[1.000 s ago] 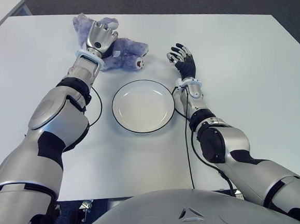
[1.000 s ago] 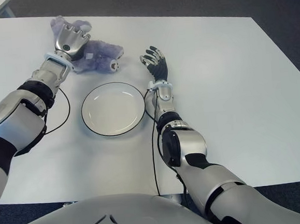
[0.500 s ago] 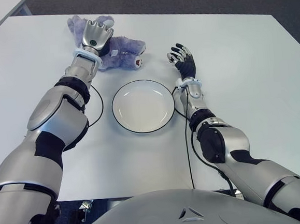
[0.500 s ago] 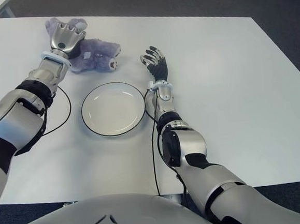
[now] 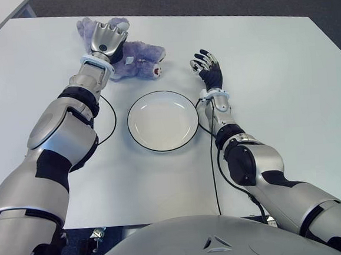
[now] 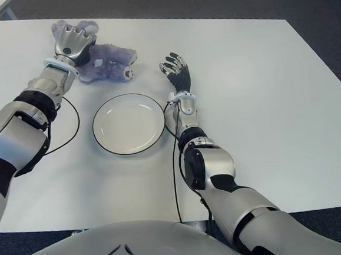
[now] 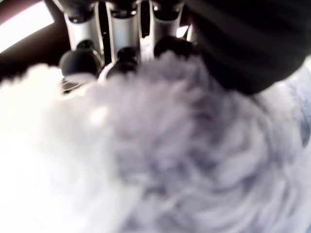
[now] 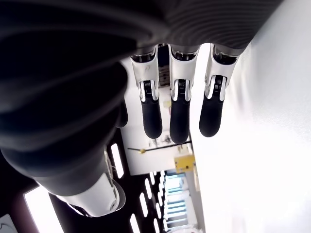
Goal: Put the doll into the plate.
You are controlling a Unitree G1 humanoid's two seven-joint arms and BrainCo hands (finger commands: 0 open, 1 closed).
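The left robot hand sits on top of the purple stuffed doll at the far side of the white tabletop, its fingers curled into the soft fur so it can lift it. The white plate waits empty, a little nearer to the robot. The right robot hand shows just right of the plate, fingers open and holding nothing, out of the way.
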